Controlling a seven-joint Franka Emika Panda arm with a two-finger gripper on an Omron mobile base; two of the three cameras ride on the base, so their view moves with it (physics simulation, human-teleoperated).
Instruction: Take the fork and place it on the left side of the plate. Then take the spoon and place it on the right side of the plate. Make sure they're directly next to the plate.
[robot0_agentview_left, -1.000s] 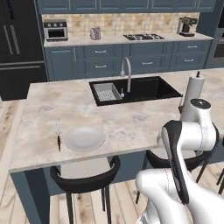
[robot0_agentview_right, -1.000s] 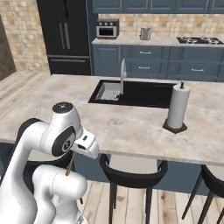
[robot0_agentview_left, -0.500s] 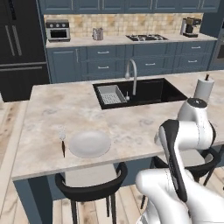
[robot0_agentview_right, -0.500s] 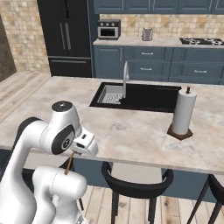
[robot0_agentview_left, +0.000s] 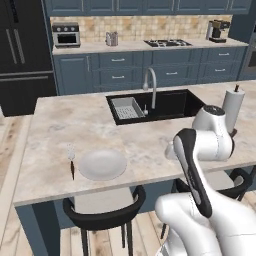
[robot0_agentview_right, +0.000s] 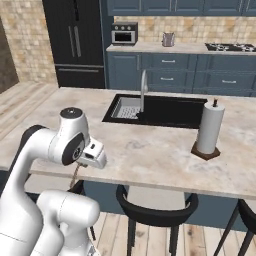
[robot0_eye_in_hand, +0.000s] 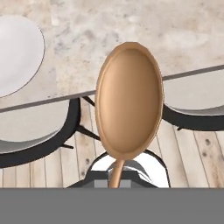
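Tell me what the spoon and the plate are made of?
The spoon looks like smooth wood: orange-brown all over, bowl and handle alike. The plate looks like plain white china, though it could be plastic; nothing shown settles that.

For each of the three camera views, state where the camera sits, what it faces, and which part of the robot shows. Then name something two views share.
Left base view: behind the arm, left; faces the island with plate and fork; white arm lower right.
Right base view: behind, right; faces sink and paper towel roll; arm lower left.
Hand view: on the hand, looking along the held spoon at the island edge.
Shared: both base views show the sink.
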